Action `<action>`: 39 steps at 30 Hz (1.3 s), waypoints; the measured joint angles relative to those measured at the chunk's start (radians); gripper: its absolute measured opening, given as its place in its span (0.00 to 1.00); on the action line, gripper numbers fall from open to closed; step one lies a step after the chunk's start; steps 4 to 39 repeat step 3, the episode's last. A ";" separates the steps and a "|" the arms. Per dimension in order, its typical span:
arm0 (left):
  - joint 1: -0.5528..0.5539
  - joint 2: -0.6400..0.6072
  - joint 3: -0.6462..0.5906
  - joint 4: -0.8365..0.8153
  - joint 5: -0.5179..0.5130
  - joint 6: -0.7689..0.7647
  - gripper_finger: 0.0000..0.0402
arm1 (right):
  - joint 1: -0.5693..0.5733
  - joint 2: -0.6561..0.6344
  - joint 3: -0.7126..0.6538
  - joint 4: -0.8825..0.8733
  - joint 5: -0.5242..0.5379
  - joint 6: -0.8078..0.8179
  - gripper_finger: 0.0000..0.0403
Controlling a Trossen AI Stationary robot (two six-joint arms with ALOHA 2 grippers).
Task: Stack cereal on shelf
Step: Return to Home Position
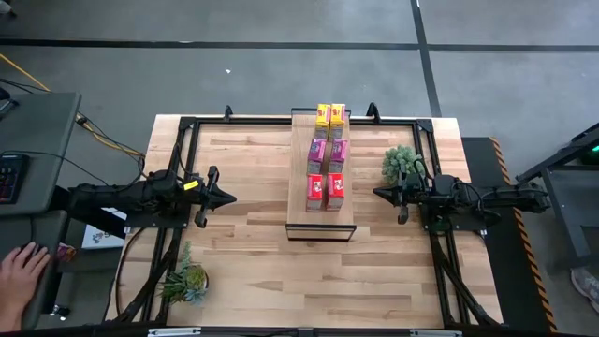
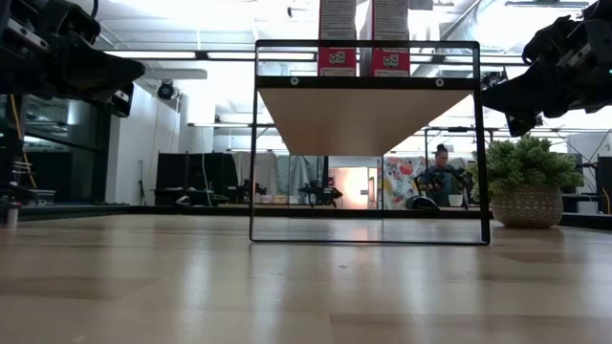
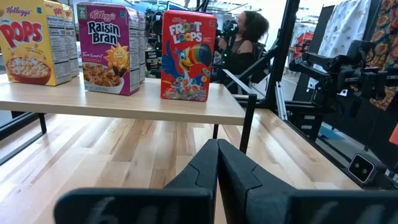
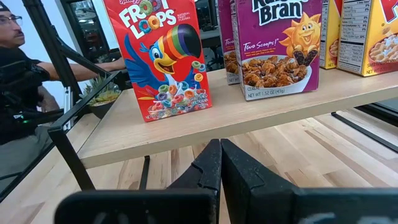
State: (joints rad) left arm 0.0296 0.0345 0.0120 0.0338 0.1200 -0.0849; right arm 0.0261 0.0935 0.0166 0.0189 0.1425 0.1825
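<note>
Six small cereal boxes stand upright in two rows on the light-wood shelf (image 1: pixel 320 217): a yellow pair (image 1: pixel 329 116) at the far end, a magenta-purple pair (image 1: pixel 328 153) in the middle, a red pair (image 1: pixel 325 191) nearest. The left wrist view shows yellow (image 3: pixel 34 42), purple (image 3: pixel 109 48) and red (image 3: pixel 187 55) boxes; the right wrist view shows red (image 4: pixel 163 58) and purple (image 4: pixel 275 46). My left gripper (image 1: pixel 231 197) is shut, left of the shelf, apart from it. My right gripper (image 1: pixel 376 193) is shut, right of the shelf, touching nothing.
A potted plant (image 1: pixel 400 164) stands by the right arm and another (image 1: pixel 184 280) near the table's near-left corner. A person's hand (image 1: pixel 21 270) rests off the table's left side. People show in the room behind. Bare tabletop lies near the shelf's near end.
</note>
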 joint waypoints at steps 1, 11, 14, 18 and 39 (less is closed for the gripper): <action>0.000 0.000 0.000 0.000 0.000 0.000 0.00 | 0.000 0.000 0.000 0.000 0.000 0.000 0.00; 0.000 0.000 0.000 0.000 0.000 0.000 0.00 | 0.000 0.000 0.000 0.000 0.000 0.000 0.00; 0.000 0.000 0.000 0.000 0.000 0.000 0.00 | 0.000 0.000 0.000 0.000 0.000 0.000 0.00; 0.000 0.000 0.000 0.000 0.000 0.000 0.00 | 0.000 0.000 0.000 0.000 0.000 0.000 0.00; 0.000 0.000 0.000 0.000 0.000 0.000 0.00 | 0.000 0.000 0.000 0.000 0.000 0.000 0.00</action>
